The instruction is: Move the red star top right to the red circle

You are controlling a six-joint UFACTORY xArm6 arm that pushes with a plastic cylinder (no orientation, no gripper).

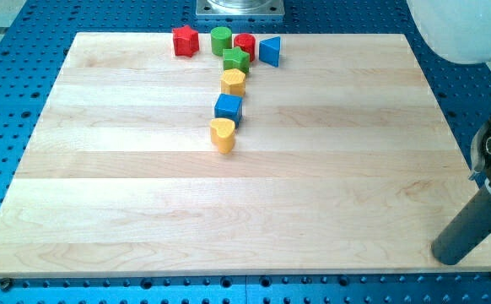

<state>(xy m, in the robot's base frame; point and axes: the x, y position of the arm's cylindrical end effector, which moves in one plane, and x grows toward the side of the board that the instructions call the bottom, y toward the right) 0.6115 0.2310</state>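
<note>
Red star sits near the surface's top edge, left of the green cylinder and red circle, a narrow gap beside it. My tip rests far off at the view's bottom right corner. Bare wood spreads between; no claw shows, only the rod.

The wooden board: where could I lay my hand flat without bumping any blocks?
Anywhere below the yellow heart: the board's lower half is bare, apart from my tip at the bottom-right corner. Both sides are bare too. It is crowded at top centre: red star, green cylinder, red circle, blue triangle.
</note>
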